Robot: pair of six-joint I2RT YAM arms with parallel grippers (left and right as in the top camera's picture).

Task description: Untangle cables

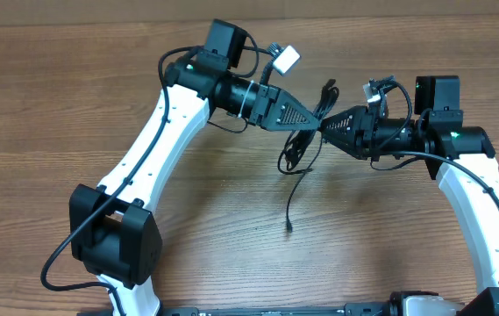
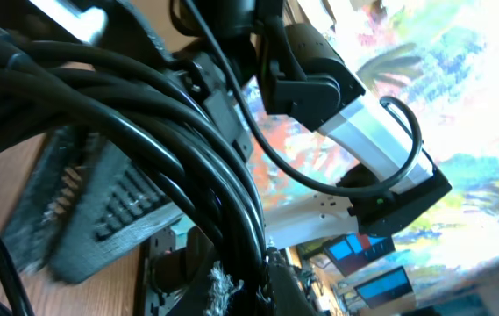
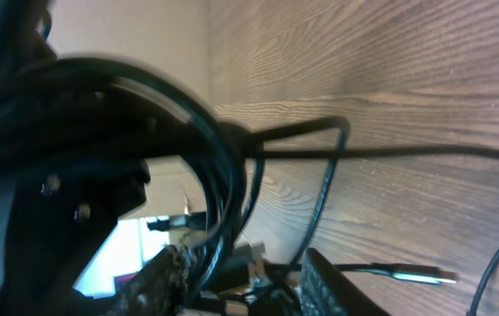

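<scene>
Wood-grain tabletop [image 1: 74, 105], mid-job: the cables [image 1: 300, 151], a knot of thin black cords, hang at centre between 2 robot arms, with 1 strand trailing down onto the wood. At the bundle's middle, the left gripper [image 1: 312, 119] appears clamped on it. The right gripper [image 1: 330, 125] meets it from the opposite side, its hold impossible to confirm. Separation looks barely begun. The next move likely calls for drawing the 2 holds apart to free 1 loop.
</scene>
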